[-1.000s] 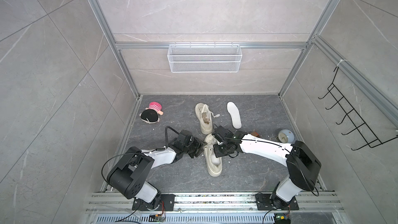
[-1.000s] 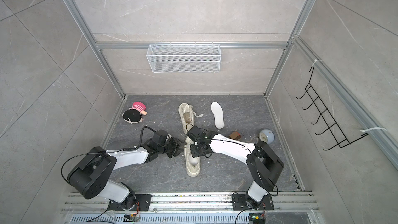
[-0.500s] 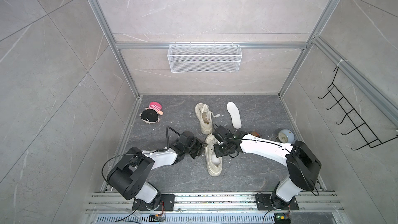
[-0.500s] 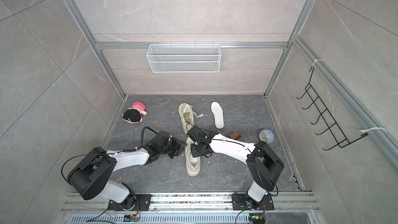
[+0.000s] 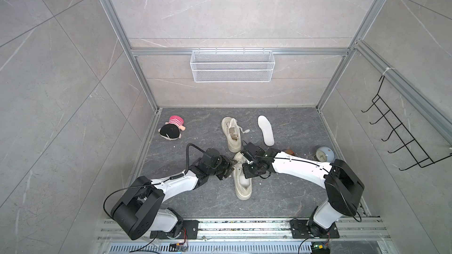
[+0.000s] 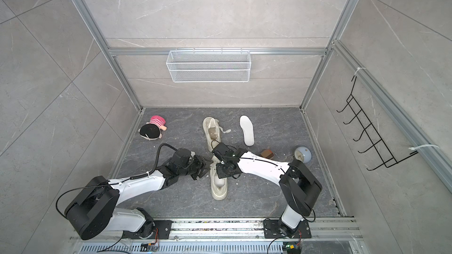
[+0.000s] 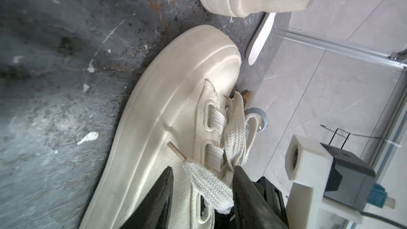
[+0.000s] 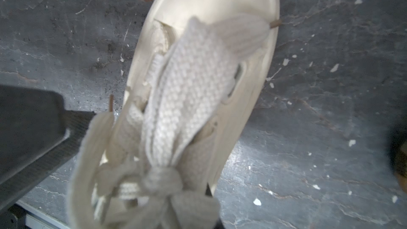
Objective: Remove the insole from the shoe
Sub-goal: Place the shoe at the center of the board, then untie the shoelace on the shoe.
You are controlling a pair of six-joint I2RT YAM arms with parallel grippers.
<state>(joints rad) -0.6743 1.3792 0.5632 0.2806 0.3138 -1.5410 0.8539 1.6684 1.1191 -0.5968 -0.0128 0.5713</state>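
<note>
Hardly anything has shifted since a second ago. Both arms still meet over the laced front of the near shoe (image 5: 243, 190), which lies where it lay. Only the left gripper (image 5: 231, 167) has stirred slightly at the shoe's left side.

That shoe lies on the floor (image 5: 208, 206) about midway between the left and right edges. Its heel points toward the front edge and its toe toward the back, just short of the far shoe (image 5: 232, 134), with a strip of bare floor between them. In the left wrist view the left gripper's two black fingers (image 7: 160, 199) stand apart and straddle the eyelet row. A lace (image 7: 209, 187) end lies loose across the gap, pinched by neither. The right gripper (image 5: 245, 166) is clenched over the laces from the right. In its wrist view the bow and knot bunch close to the lens and hide its tips, so I cannot tell whether it nips the lace.

One white insole (image 5: 266, 130) lies bare on the floor toward the back edge, just right of the far shoe and apart from it. The near shoe's opening looks pale in both top views, and an insole inside cannot be made out. A doll (image 5: 171, 130) lies near the back-left corner and a clock (image 5: 322, 154) by the right edge. A brown block (image 6: 266, 153) sits between the clock and the right arm.
</note>
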